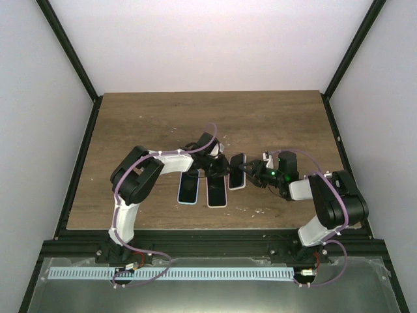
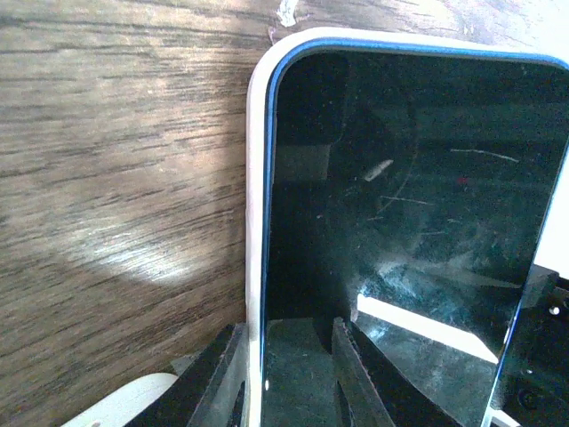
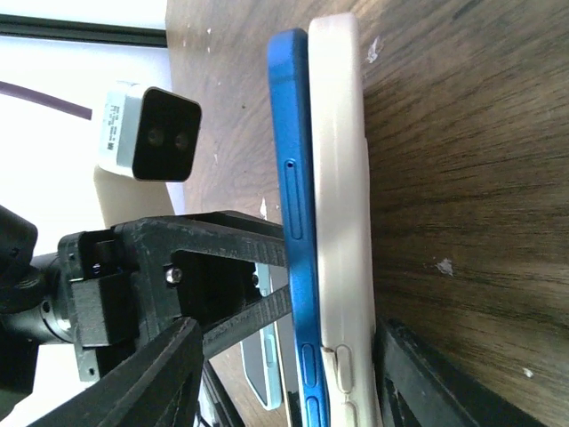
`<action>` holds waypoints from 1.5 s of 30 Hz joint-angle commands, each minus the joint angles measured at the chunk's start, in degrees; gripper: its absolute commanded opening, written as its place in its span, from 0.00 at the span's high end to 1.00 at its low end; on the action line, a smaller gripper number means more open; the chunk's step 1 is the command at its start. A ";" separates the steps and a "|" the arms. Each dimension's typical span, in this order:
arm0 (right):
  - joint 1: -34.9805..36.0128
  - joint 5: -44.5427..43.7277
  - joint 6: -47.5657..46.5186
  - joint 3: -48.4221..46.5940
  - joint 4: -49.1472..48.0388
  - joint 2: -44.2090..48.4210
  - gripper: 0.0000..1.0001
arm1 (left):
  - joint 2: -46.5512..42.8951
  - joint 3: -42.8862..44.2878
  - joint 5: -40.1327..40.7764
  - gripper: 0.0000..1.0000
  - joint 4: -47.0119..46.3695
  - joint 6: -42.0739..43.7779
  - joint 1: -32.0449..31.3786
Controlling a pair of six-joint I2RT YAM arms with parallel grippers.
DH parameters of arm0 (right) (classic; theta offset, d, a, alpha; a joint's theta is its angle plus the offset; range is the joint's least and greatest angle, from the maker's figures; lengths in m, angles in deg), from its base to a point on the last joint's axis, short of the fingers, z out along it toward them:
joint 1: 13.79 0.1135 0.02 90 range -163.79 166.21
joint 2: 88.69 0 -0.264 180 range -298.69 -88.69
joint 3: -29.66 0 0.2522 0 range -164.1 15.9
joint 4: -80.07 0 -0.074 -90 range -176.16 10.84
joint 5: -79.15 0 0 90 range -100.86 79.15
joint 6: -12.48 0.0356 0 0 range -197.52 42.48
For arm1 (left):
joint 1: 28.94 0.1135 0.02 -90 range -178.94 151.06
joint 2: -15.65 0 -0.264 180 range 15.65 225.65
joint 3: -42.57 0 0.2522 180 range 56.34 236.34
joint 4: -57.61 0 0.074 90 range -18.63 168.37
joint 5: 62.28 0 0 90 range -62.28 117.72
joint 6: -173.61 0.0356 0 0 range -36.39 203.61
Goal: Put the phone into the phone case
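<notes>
Currently: phone (image 1: pixel 236 171) held tilted up off the bench together with white case (image 3: pixel 342 222), blue side showing above the rim. My left end effector (image 2: pixel 289 382): fingers (image 2: pixel 356 378) narrowly parted, tips on the screen. My right end effector (image 3: pixel 284 356): spread, straddling phone and case.

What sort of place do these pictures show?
Probably a laboratory robot cell: a wooden table boxed in by plain white walls and black frame bars, with a left arm and a right arm bolted at its near edge.

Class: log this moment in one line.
blue phone: partly in white case | left fingers: on case edge | right fingers: open, straddling both
</notes>
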 commanded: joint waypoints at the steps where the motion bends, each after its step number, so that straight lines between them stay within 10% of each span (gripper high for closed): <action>1: 1.90 4.97 -1.32 -2.21 -2.91 -2.23 0.48 | -0.44 -1.68 -2.32 0.72 0.98 1.01 -1.90; 14: 1.92 0.36 -10.13 -3.08 8.87 2.45 0.91 | -2.25 0.54 -1.84 0.70 3.42 1.73 -1.84; 34: 2.22 7.38 -14.39 -5.42 17.40 24.68 0.95 | -30.43 -12.04 -1.99 0.30 0.80 -0.70 3.81; 45: 6.54 12.93 -2.33 -5.89 3.69 32.27 0.93 | -37.30 -20.34 -12.93 0.25 -15.15 -4.54 2.64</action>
